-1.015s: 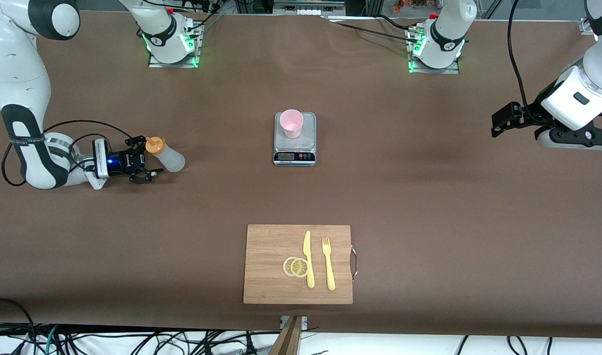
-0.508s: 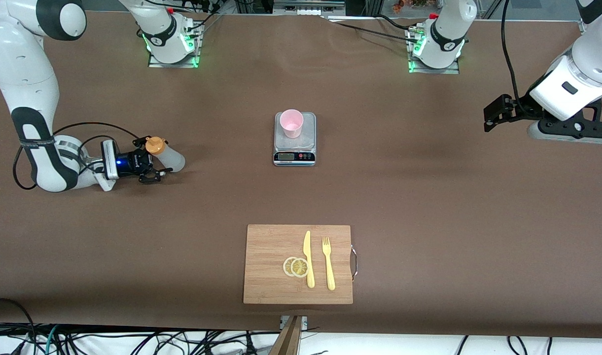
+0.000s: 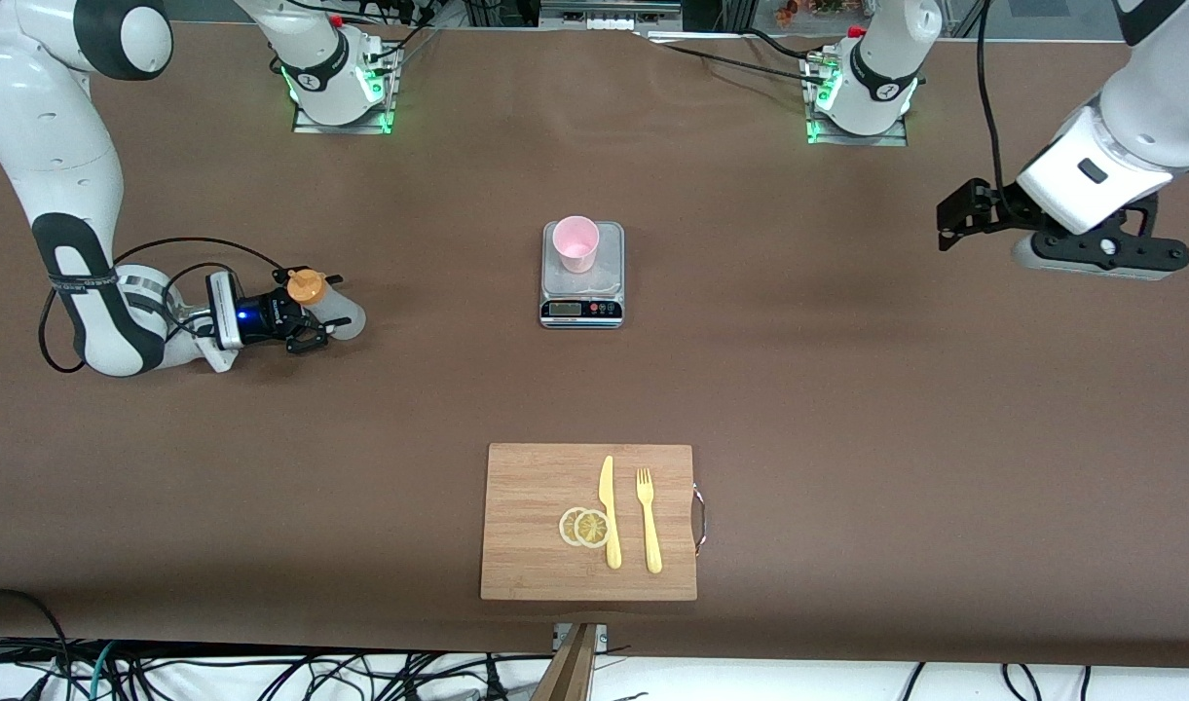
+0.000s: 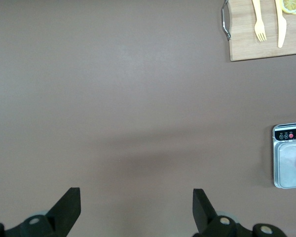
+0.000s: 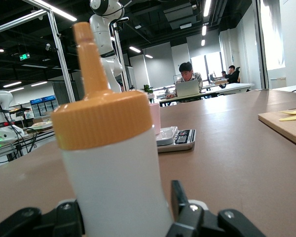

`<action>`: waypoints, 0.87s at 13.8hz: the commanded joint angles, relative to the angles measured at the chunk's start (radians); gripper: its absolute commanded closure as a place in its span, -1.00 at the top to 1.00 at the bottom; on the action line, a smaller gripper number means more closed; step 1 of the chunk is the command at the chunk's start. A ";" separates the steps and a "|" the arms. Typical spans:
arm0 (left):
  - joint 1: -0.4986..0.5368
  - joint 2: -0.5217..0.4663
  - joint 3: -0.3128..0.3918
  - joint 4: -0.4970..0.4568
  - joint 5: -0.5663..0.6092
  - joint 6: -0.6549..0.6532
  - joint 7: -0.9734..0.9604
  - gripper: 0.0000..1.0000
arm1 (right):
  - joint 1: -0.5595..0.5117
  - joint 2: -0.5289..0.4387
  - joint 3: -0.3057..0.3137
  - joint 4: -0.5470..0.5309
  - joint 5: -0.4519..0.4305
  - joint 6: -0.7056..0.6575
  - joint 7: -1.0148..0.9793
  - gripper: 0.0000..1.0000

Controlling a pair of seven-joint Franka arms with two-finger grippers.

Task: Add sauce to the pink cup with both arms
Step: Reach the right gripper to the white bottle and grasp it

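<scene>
Sauce bottle (image 3: 329, 310) is standing at the left of the front view, toward the right arm's end of the brown desk (image 3: 847, 409), whitish and topped with an orange nozzle cap (image 3: 306, 286). The right claw (image 3: 314, 319) is reaching in low at desk level with its fingers (image 3: 307, 344) spread to either side of the bottle's body; whether they are pressing on it yet cannot be told. In the right wrist view the bottle (image 5: 116, 168) is filling the frame between the two black finger bases (image 5: 180, 197).

Moving toward the centre of the front view, the pink cup (image 3: 575, 243) is sitting upright on the platform of a small kitchen scale (image 3: 581, 282), well apart from the bottle. Below it in the lower centre, nearer the front camera, a wooden cutting board (image 3: 536, 545) is carrying two lemon slices (image 3: 584, 527), a yellow knife (image 3: 609, 511) and a yellow fork (image 3: 648, 521).

At the upper right of the front view, the left claw (image 3: 956, 226) is hanging in the air over bare desk toward the left arm's end. The left wrist view is showing its two dark fingers (image 4: 69, 207) spread wide apart with nothing between them, and the scale (image 4: 290, 155) and the board (image 4: 266, 29) at that frame's edge.
</scene>
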 commanded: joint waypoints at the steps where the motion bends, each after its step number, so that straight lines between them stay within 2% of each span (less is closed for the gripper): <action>1: -0.005 -0.010 0.015 -0.008 0.007 -0.009 0.001 1.00 | 0.000 -0.010 -0.003 -0.008 0.007 -0.010 -0.017 -0.98; 7: -0.015 -0.002 0.019 -0.016 0.016 -0.003 0.009 1.00 | 0.000 -0.016 -0.006 0.023 -0.008 -0.001 0.009 -1.00; 12: -0.026 -0.008 0.046 -0.047 0.018 -0.018 0.011 0.99 | 0.055 -0.061 -0.011 0.058 -0.008 0.071 0.261 -1.00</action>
